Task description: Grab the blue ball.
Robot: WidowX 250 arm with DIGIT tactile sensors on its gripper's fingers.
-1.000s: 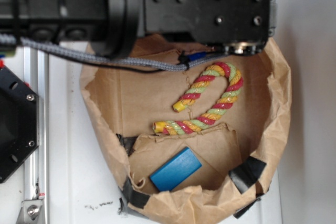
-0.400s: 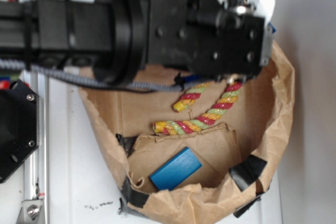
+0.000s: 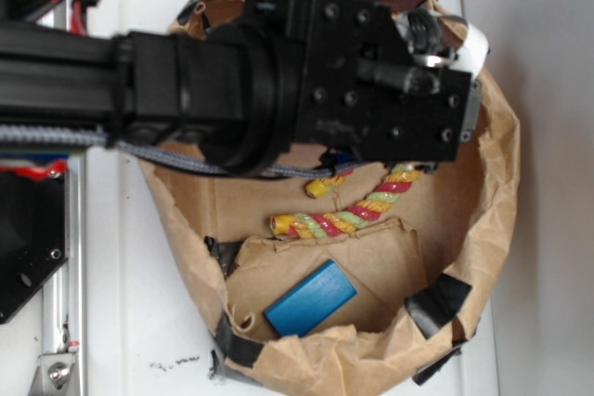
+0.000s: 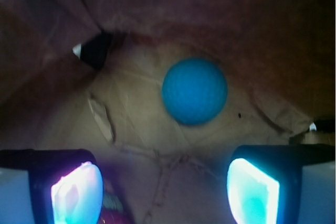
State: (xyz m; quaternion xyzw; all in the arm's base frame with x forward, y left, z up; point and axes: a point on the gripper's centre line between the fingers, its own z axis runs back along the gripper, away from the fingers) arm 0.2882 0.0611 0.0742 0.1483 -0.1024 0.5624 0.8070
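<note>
Over the last second the arm has swung down the exterior frame, so it now covers the hook of the candy cane and hides the blue ball there. In the wrist view the blue ball sits centre frame on the paper bag floor. It lies ahead of the gripper, whose fingers are spread wide and empty, so the approach looks lined up but the grasp is not yet made.

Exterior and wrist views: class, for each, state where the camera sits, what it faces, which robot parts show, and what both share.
Exterior: sits overhead, facing down into the paper-lined container; the black arm hides the far end above the candy cane and blue block.
Wrist: rides on the gripper, facing the blue ball; both fingertips show, spread apart.
Shared: the brown paper lining; the ball shows only in the wrist view.
</note>
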